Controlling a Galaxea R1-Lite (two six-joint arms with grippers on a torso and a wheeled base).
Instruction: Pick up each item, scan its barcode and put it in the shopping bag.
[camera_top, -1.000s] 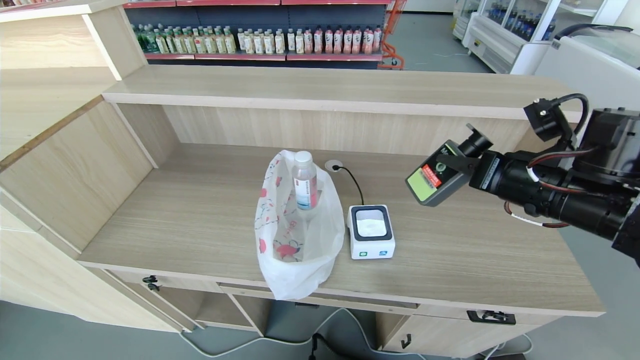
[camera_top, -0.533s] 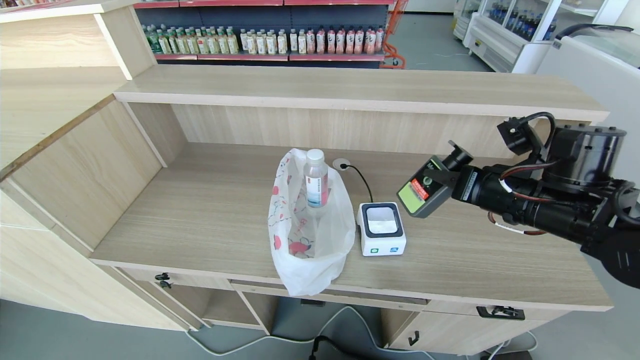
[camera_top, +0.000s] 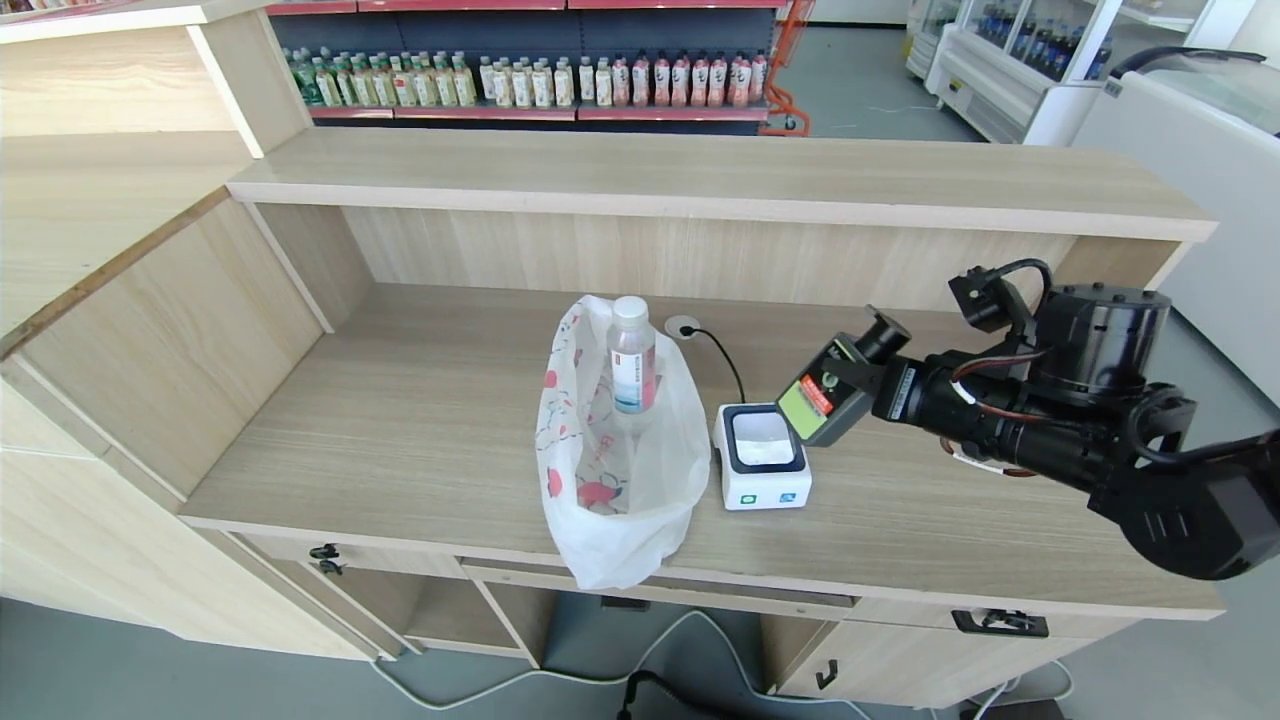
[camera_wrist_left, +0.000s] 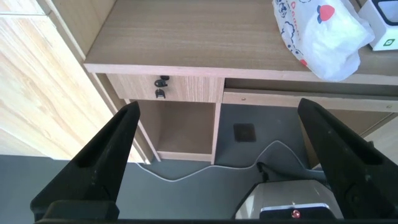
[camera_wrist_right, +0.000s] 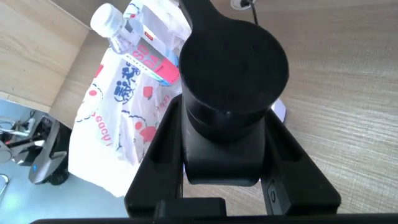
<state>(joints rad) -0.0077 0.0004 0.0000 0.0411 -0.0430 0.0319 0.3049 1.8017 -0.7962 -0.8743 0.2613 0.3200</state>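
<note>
Scan step, judged under way: your right gripper (camera_top: 872, 392) is clamped on a dark container (camera_top: 822, 402), with its fingers (camera_wrist_right: 157, 167) flanking the body on both sides. The labelled face with the green and red patches is tilted up, away from the glass of the scanner (camera_top: 764, 457), which sits at about 7 o'clock of the container in the head view. That tilt makes sense if the barcode is on the opposite face, but whether it is cannot be read. Container hangs over the scanner's 2 o'clock corner, apart from it and not touching. Right arm comes in from 4 o'clock, forearm stretched low and nearly level over the counter (camera_top: 420, 420), wrist pointing toward 10 o'clock. Shopping bag (camera_top: 612, 480) stands open at the scanner's 9 o'clock, just beside it, so the drop after the scan should be a short carry. A bottle (camera_top: 632, 352) is upright inside it. Left gripper (camera_wrist_left: 221, 158) has its fingers spread wide with nothing between them. It is parked above and just in front of the counter's front edge, facing the cupboard bay, well clear of your working side.
</note>
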